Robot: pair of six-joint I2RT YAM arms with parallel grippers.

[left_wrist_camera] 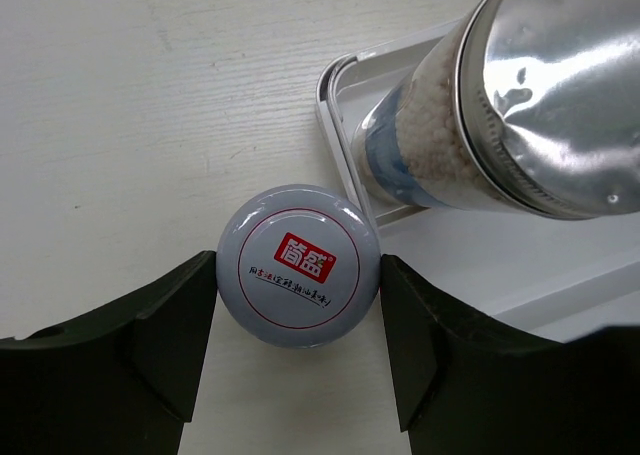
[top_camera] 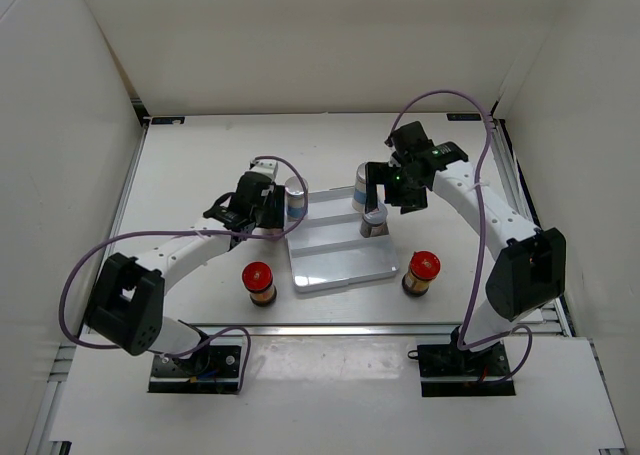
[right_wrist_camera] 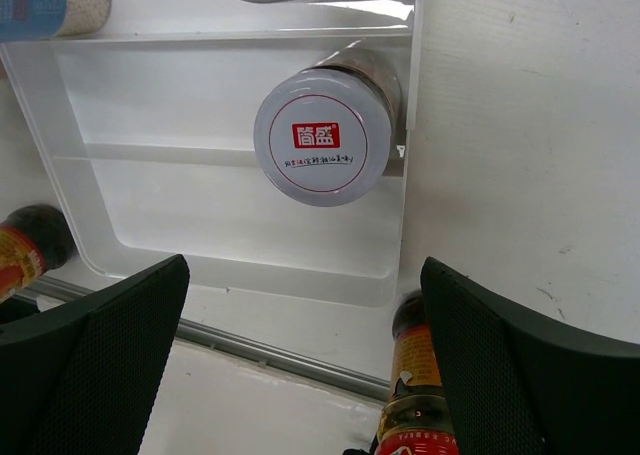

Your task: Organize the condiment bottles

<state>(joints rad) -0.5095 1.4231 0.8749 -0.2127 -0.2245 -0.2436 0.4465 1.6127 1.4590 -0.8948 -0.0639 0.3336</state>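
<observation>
My left gripper is low over the table by the tray's left edge. Its fingers press both sides of a short silver-lidded brown jar. A tall white jar stands in the tray's far-left corner beside it. My right gripper is wide open above a second short silver-lidded jar, which stands in the tray by its right rim. The other tall white jar is half hidden behind that gripper. Two red-capped jars stand on the table.
The white ridged tray lies in the middle of the table. White walls close in the left, back and right. A metal rail runs along the table's near edge.
</observation>
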